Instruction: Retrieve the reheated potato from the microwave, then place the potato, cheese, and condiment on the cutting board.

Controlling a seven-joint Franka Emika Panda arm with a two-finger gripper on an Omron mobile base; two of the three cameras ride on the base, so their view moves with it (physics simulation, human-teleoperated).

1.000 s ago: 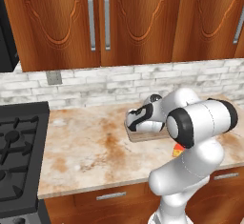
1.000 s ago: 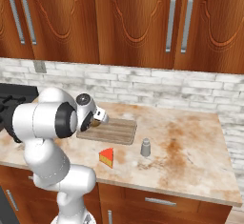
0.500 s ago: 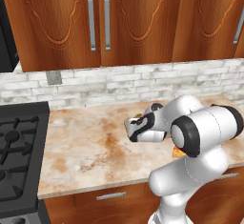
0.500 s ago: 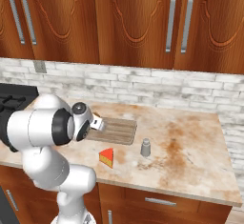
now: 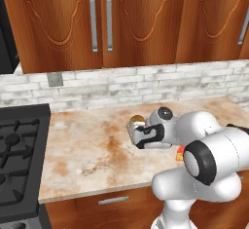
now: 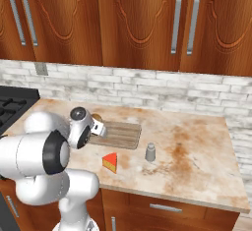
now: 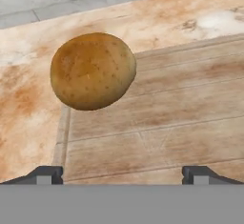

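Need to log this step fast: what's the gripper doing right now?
Gripper: open, holding nothing; the potato lies ahead of the fingertips at the cutting board edge.

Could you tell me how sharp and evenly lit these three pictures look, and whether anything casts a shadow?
Hand view: potato soft-edged, no clear shadow on the cutting board. Left base view: flat light, dull sheen on cabinet doors. Right base view: cheese and condiment shaker crisp, no visible shadows beneath them.

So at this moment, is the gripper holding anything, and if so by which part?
Nothing is held. The gripper is open, its tips apart and bare, and the roundish brown potato sits ahead of them at the corner of the light-brown wooden cutting board.
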